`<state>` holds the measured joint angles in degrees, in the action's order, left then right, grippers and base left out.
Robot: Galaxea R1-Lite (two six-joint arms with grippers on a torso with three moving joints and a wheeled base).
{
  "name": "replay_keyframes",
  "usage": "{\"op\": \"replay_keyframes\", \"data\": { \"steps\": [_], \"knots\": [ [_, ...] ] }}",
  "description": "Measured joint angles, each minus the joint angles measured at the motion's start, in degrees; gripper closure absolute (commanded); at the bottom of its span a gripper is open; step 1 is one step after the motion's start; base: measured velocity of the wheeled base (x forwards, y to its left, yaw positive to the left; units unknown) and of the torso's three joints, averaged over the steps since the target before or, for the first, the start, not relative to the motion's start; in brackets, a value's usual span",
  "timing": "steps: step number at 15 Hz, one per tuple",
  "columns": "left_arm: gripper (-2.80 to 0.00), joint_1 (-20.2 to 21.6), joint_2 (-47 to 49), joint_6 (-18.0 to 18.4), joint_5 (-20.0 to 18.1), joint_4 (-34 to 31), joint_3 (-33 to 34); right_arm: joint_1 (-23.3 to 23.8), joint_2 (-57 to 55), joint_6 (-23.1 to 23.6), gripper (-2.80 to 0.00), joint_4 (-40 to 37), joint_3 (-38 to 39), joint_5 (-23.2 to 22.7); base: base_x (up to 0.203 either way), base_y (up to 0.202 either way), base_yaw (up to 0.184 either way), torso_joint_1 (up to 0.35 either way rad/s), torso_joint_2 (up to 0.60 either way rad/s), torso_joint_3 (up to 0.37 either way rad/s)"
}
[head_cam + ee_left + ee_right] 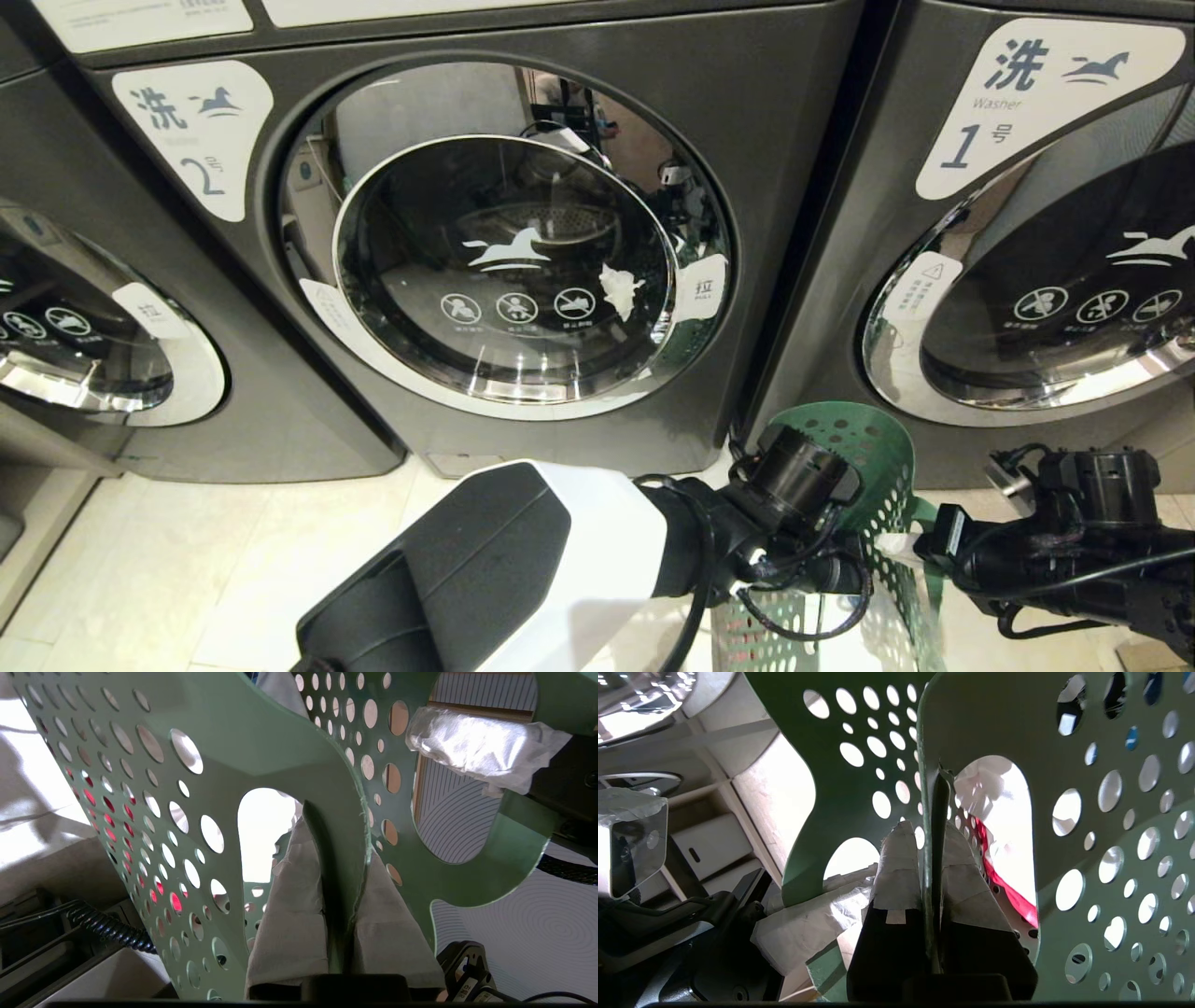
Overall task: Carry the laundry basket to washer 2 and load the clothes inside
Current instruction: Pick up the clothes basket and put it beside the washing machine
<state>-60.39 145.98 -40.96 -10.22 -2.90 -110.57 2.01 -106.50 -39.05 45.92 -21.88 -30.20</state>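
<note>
1. Low in the right half of the head view, the laundry basket (873,485) hangs between the two arms, its green perforated wall rising in front of the gap between two machines.
2. Filling the upper centre of that view, washer 2 (747,187) stands with its round chrome-rimmed door (509,271) closed; a white label with a blue 2 sits at its upper left.
3. The left gripper (338,891) is clenched on the basket's handle loop, its cloth-wrapped fingers (292,914) pressed against either side of the thin green plastic.
4. The right gripper (931,872) is likewise clamped on the opposite handle, taped fingers (896,877) pinching the rim.
5. Through the holes in the basket wall, the clothes (1008,891) show as red and white fabric inside.
6. At the right edge of the head view stands another grey washer (1055,243), labelled 1; a third machine (93,327) shows at the left edge.
</note>
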Motion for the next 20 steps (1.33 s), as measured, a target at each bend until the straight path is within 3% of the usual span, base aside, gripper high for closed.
{"op": "replay_keyframes", "data": {
  "steps": [10,14,20],
  "knots": [
    [0.0,-0.27,-0.28,0.0,0.13,-0.02,-0.04,0.05,-0.22,-0.01,0.0,0.0,0.8,0.96,0.0,0.0,0.0,0.001,0.0,-0.188],
    [0.0,-1.01,0.26,0.06,3.19,1.49,-0.04,0.11,-0.22,-0.01,0.0,-0.04,1.05,0.96,0.0,0.0,0.0,0.001,0.0,-0.023],
    [0.0,-1.27,0.62,2.86,3.08,0.92,0.03,0.1,-0.22,-0.01,0.0,-0.04,0.99,0.94,0.0,0.0,0.0,0.0,0.0,0.0]
  ]
}}
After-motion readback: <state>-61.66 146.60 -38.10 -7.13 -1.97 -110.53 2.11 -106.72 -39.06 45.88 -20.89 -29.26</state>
